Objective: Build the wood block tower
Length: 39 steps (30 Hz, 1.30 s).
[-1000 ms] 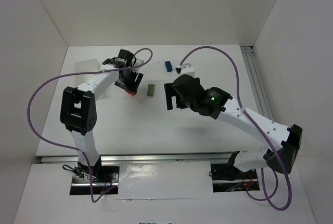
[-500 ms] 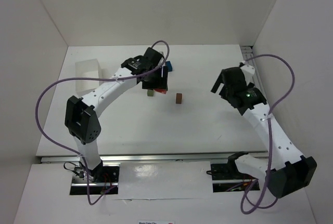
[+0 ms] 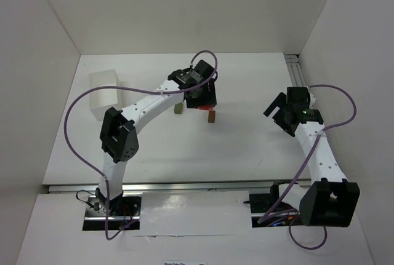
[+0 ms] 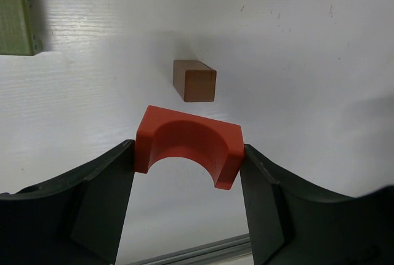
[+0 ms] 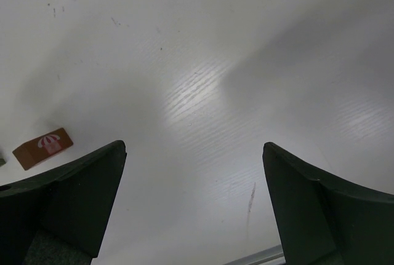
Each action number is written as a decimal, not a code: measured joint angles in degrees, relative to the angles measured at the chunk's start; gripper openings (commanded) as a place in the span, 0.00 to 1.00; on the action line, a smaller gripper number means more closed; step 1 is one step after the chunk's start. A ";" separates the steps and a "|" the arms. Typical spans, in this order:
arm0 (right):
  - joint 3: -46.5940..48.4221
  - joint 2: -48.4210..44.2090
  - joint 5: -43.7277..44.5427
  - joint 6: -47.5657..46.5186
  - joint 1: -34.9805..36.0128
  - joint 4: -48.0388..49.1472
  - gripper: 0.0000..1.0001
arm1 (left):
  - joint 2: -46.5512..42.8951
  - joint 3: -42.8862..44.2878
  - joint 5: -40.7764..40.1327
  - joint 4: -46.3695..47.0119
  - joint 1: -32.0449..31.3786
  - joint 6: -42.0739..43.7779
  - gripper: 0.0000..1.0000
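**No tower yet: red arch held over loose blocks**

A red arch block (image 4: 184, 136) is clamped by its two ends between the fingers of the left gripper (image 4: 186, 154) and held clear of the table (image 4: 320, 43), its hollow facing the wrist camera. Just beyond it a brown block (image 4: 194, 80) lies alone on the white surface, and an olive green block (image 4: 17, 24) lies well apart from that one, off to the side. Nothing is seen stacked on anything: each block visible rests singly or is in the grip, so the building is judged barely begun. All of the stacking is left to do, the arch presumably going on top of a support. The right gripper (image 5: 194, 148) hangs off to the right with its fingers spread wide and nothing between them.
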 measured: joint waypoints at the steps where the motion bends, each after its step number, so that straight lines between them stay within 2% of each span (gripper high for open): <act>1: -0.13 0.20 -0.46 -0.02 -0.13 0.52 0.99 | 0.98 0.70 -0.26 -0.22 -0.15 -0.68 0.15; 10: -1.03 0.26 -3.08 -0.87 -0.17 3.28 0.99 | 8.55 7.43 -1.38 -1.77 -0.68 -4.52 0.16; 25: -2.03 -1.53 -4.07 -0.87 0.11 3.87 0.99 | 12.90 13.70 -5.14 -5.95 -3.23 -4.76 0.16; 39: -2.97 -1.64 -4.61 -0.85 0.70 4.55 0.99 | 15.50 16.13 -6.58 -8.96 -4.48 -4.61 0.16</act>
